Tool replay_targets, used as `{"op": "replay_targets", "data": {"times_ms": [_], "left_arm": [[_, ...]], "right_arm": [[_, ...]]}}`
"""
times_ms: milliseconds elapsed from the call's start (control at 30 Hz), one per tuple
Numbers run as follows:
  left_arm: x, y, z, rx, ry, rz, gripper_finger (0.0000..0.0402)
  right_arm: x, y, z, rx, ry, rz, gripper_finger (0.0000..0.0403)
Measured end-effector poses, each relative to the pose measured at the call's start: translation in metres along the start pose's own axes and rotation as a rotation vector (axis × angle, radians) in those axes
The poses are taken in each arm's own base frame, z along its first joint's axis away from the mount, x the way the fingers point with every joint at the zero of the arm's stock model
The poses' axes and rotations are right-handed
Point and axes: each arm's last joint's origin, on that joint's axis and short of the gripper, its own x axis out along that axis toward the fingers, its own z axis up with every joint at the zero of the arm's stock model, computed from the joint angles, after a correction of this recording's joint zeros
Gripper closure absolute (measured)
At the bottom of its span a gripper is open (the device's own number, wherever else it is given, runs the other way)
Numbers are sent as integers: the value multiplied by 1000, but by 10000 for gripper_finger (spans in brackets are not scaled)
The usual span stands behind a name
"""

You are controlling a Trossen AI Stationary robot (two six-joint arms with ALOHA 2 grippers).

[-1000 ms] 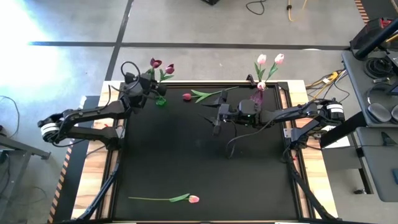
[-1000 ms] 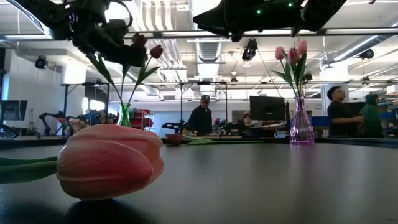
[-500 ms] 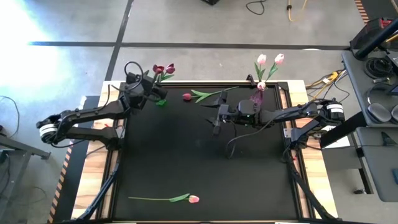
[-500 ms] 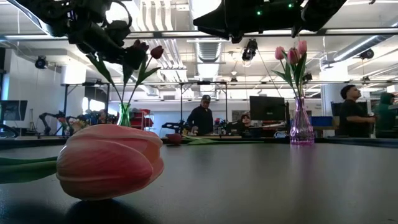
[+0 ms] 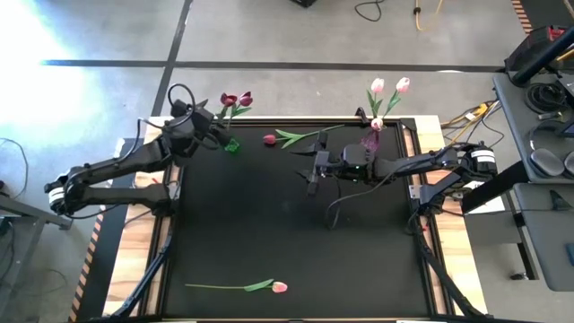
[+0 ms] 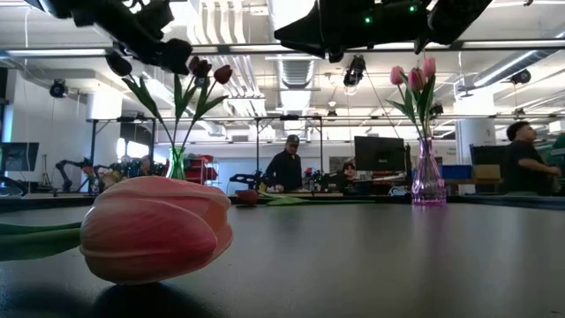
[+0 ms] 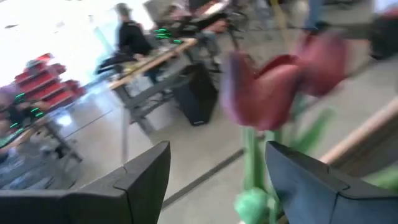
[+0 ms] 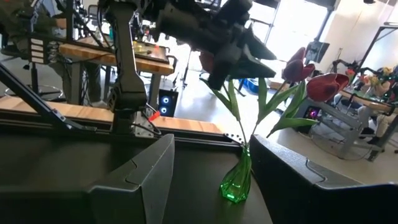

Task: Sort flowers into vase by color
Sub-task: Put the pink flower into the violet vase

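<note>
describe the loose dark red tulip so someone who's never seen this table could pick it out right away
Start at the black table and go to its far edge, between the green vase and the purple vase. The dark red tulip lies flat there, its stem running toward the purple vase. The only other loose flower, a pink tulip, lies at the near edge.

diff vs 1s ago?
The left hand opened, let go of the dark red-maroon tulips now standing in the small green glass vase, and drew back toward its own side. Unchanged: right hand open over the black table, pink tulips in the purple glass vase, loose dark red tulip, loose pink tulip.
</note>
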Motion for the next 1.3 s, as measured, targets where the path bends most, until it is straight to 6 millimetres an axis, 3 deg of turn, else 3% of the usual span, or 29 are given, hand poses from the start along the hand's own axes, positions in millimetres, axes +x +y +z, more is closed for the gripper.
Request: {"op": "replay_targets", "data": {"times_ms": [367, 533, 667, 933, 1300], "left_arm": [[-43, 1, 29, 92, -24, -241, 155], [-71, -8, 37, 165, 14, -420, 157], [-95, -20, 40, 227, 59, -567, 172], [-145, -70, 17, 365, 157, -985, 234], [-211, -150, -27, 390, 475, -1147, 321]], "right_arm": [[0, 1, -3, -17, 30, 8, 200], [0, 2, -8, -39, 82, 24, 201], [-1, 5, -8, -42, 86, 33, 232], [-6, 20, -17, -60, 121, 85, 376], [-16, 53, -20, -14, 138, 186, 393]]}}
